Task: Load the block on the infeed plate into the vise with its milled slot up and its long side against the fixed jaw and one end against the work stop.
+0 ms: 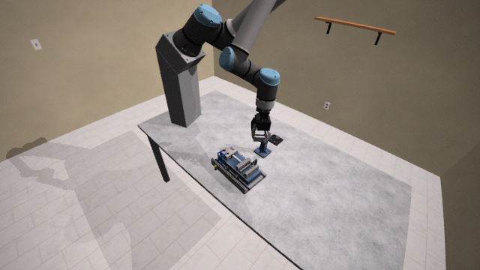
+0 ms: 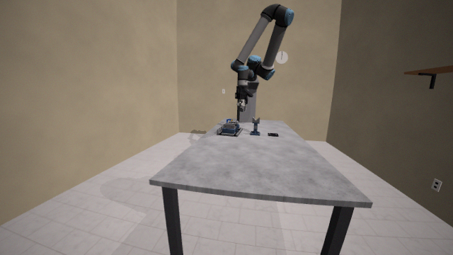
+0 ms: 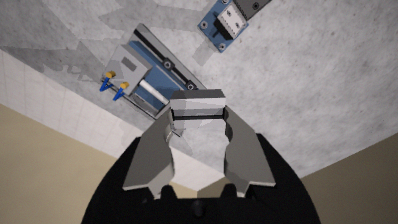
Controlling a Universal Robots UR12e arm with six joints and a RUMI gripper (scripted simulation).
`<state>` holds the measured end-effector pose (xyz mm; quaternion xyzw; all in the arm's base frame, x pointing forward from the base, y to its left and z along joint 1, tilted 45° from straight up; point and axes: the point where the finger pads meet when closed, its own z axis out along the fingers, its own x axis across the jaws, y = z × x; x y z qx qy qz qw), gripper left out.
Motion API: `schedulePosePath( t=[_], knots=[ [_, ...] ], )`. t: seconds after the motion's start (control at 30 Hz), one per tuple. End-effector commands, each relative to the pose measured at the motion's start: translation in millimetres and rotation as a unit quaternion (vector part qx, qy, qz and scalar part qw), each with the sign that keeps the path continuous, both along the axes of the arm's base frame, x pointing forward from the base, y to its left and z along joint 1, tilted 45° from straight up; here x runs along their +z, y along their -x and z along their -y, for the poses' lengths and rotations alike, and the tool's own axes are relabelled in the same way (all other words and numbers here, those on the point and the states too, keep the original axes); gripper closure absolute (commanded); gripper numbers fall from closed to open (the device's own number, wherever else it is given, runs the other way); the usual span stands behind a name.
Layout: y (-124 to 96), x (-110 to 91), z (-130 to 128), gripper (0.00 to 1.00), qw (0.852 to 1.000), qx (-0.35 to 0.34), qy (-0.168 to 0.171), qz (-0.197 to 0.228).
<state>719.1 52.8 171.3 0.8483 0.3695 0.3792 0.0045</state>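
Grey two-fingered gripper clamped on grey metal block, hanging above grey table, blue open vise at ten o'clock, blue-based V-block at twelve.

Grey arm with blue joint caps on a grey pedestal

The arm has pale grey tube links, black joint housings and round blue end caps; its tall pedestal is plain dark grey; the tool has a black body and two angular grey fingers
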Motion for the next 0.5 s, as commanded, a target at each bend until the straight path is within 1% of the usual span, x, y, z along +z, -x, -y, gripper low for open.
schedulePosePath(
  t=[0.0, 0.4, 0.47],
  knots=[
    [-1.8, 0.0, 5.6, 1.0, 1.0, 0.012, 0.011, 0.005],
    [-7.7, -1.7, 25.5, 1.0, 0.997, 0.055, 0.05, 0.022],
    [-7.7, -1.7, 25.5, 1.0, 0.997, 0.055, 0.05, 0.022]
  ],
)
